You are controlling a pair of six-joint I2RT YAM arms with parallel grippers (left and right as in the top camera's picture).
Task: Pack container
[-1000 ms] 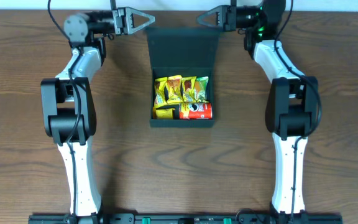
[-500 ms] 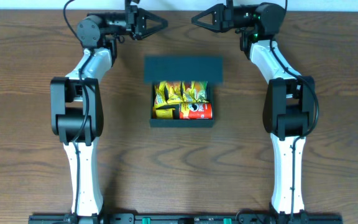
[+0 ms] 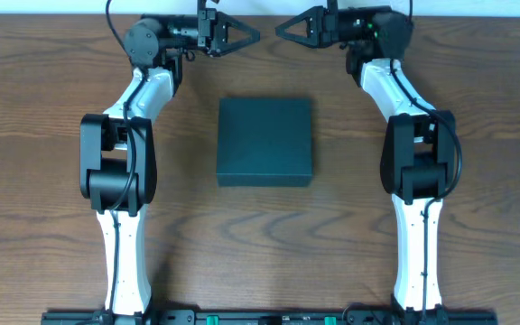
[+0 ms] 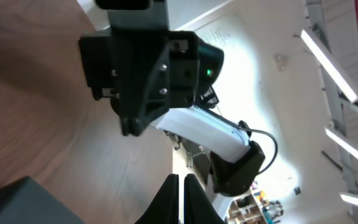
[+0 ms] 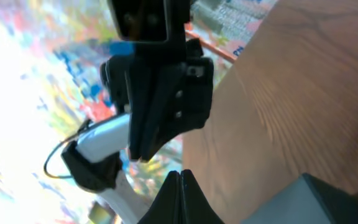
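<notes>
Container [image 3: 265, 142]: dark teal-green square box standing on the wooden table [image 3: 43, 108], squarely between the two arms. The lid lies flat and closed over the box. Its edges run parallel to the table edges in the overhead view.

Left tool [image 3: 256, 34]: held beyond the far side of the container and slightly to its left, clear of the lid. It points sideways toward the other tool. The jaws are fully closed, the two fingers meeting at a single tip, and nothing is between them. The left wrist view confirms this: the fingers are pressed together at the bottom of the picture, with one corner of the container showing in the lower left.

Right tool [image 3: 278, 30]: also beyond the far side of the container, about level with its middle line, and not touching the box. It points back at the left tool. Its jaws are likewise fully closed and hold nothing. The right wrist view shows the fingertips joined, with a corner of the container in the lower right.

The two tool tips face each other, near together but apart, above the bare table behind the container.
</notes>
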